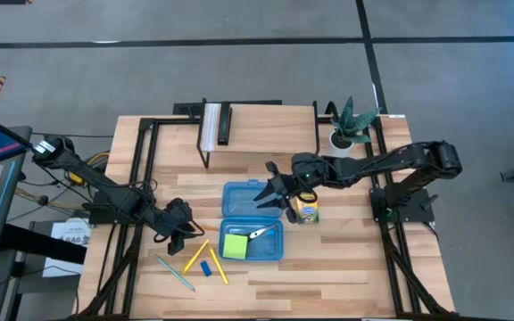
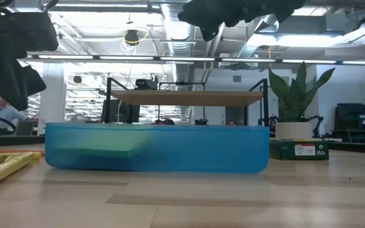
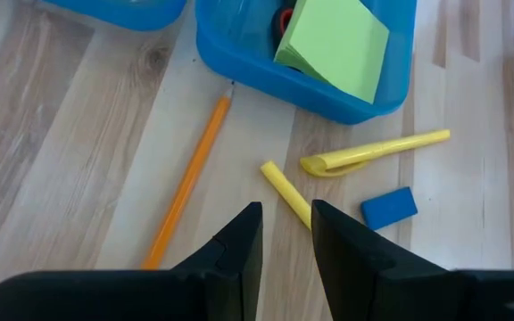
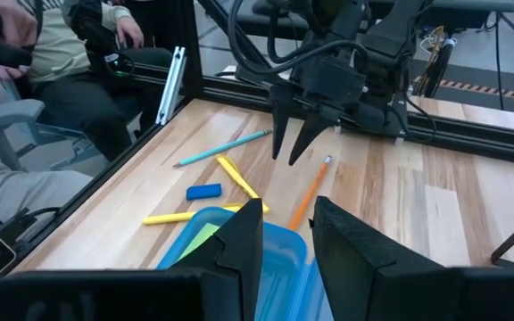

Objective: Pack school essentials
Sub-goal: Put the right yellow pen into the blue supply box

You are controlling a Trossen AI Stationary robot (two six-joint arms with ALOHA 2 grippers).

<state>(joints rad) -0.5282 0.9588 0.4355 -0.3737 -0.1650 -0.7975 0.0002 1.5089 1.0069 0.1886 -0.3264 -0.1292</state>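
Stationery lies loose beside the blue case: orange pencil, yellow highlighter, blue eraser, all smooth on pale wood. The lime sticky pad sits square inside the glossy case already. The left gripper hangs just off the case's near corner, fingers slightly parted, empty, likely lining up the yellow highlighter. The right gripper hovers over the case's lid half, empty too.
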